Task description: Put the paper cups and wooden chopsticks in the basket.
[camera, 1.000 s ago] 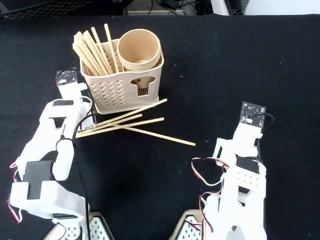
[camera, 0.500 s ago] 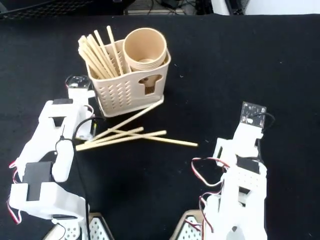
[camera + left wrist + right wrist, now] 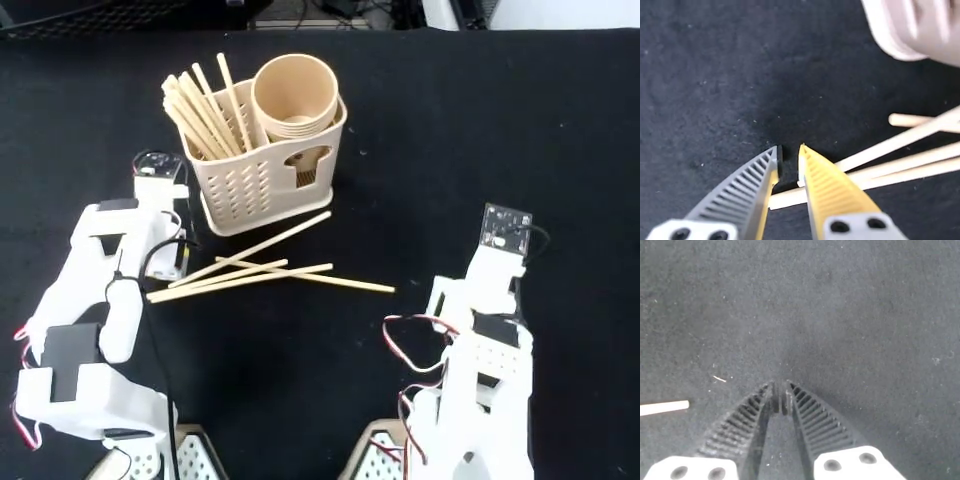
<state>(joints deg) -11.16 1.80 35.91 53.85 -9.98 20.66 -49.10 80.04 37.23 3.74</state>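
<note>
**Q:** Where is the basket, and what does it hold?
**A:** In the high view a cream basket (image 3: 250, 185) stands in the upper left of the frame, on a table (image 3: 500, 120) covered in black cloth. A stack of paper cups (image 3: 295, 100) fills its right compartment. A bundle of upright chopsticks (image 3: 200, 110) leans out of its left compartment.

**Q:** What lies outside it?
**A:** Several loose chopsticks (image 3: 300, 273) lie fanned on the cloth just below the basket, near the frame's centre. Their left ends bunch beside the left arm (image 3: 115, 235). Their right ends spread apart, and one points up toward the basket's lower right corner.

**Q:** How does the left gripper stand?
**A:** In the left wrist view the left gripper (image 3: 789, 150) points at the cloth with its fingers a narrow slit apart, holding nothing. The loose chopsticks (image 3: 900, 161) lie just beside the yellow finger, and one passes beneath it into the gap between the fingers. The basket's rounded base (image 3: 910, 30) sits in the upper right corner, apart from the fingertips.

**Q:** And the right one?
**A:** The right gripper (image 3: 780, 390) hangs over bare cloth with its fingertips pressed together, and it grips nothing. A chopstick end (image 3: 665, 407) pokes in at the left edge of that view.

**Q:** Where is the open room?
**A:** In the high view, black cloth stretches from the basket to the right edge. It also runs between the chopsticks' right ends and the right arm (image 3: 490, 290) at lower right.
</note>
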